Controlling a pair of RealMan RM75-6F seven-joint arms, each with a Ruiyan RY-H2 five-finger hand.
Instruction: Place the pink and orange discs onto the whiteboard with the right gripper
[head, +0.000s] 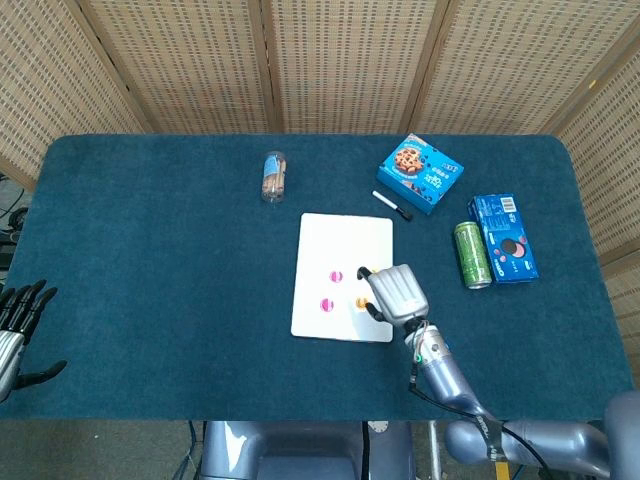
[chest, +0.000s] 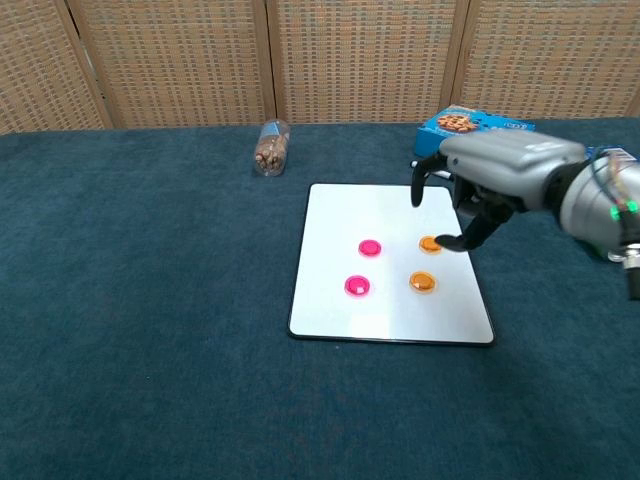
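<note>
While my right hand (chest: 478, 190) hangs over the whiteboard (chest: 388, 318) with fingers curled apart around nothing, both pink discs (chest: 370, 247) and both orange discs (chest: 422, 282) lie flat on it. From the head view my hand hides one orange disc. My left hand (head: 18, 322), fingers spread, is cut off at the frame edge.
</note>
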